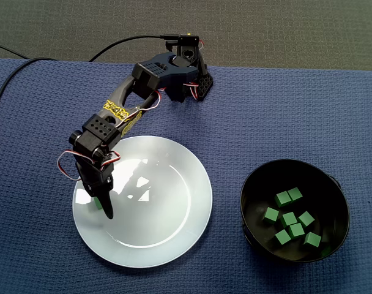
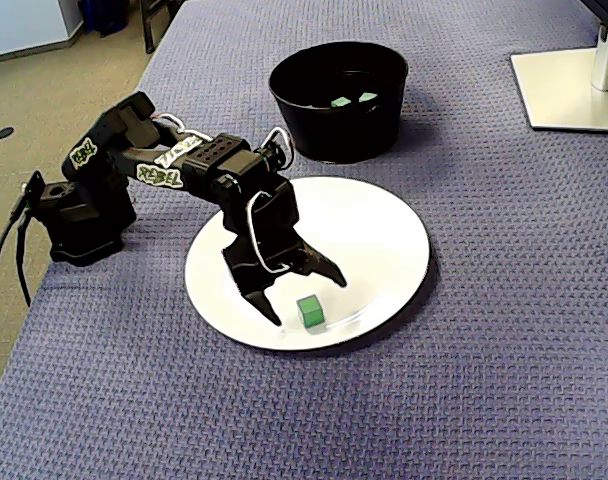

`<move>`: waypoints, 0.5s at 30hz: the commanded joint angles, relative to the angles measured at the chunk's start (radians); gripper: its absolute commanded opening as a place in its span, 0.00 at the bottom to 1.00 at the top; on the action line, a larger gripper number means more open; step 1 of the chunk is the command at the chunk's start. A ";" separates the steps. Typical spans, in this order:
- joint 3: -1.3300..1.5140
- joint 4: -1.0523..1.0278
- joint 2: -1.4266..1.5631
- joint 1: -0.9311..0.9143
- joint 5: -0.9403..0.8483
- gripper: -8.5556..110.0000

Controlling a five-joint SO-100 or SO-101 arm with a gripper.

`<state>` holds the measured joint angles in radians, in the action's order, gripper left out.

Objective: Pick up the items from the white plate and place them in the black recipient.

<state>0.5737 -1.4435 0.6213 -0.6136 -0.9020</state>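
Note:
One green cube (image 2: 309,310) lies on the white plate (image 2: 374,230) near its front rim in a fixed view. My gripper (image 2: 305,297) is lowered over it, open, one finger on each side of the cube and neither touching it. From above, the gripper (image 1: 99,207) hangs over the left part of the plate (image 1: 161,208) and hides most of the cube (image 1: 93,203). The black bowl (image 1: 247,184) to the plate's right holds several green cubes (image 1: 290,217). In the other fixed view the bowl (image 2: 339,120) stands behind the plate.
The arm's base (image 1: 189,79) sits at the far edge of the blue cloth, its cable (image 1: 14,67) running off to the left. A white monitor foot (image 2: 574,90) stands at the back right, and the floor begins beyond the cloth's left edge.

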 commanded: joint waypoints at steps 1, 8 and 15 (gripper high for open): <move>-0.069 0.026 0.000 -0.005 -0.002 0.32; -0.074 0.037 -0.017 0.005 0.009 0.28; -0.072 0.048 -0.026 0.014 0.023 0.19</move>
<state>0.5492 -1.4205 0.5890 -0.6105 -0.8958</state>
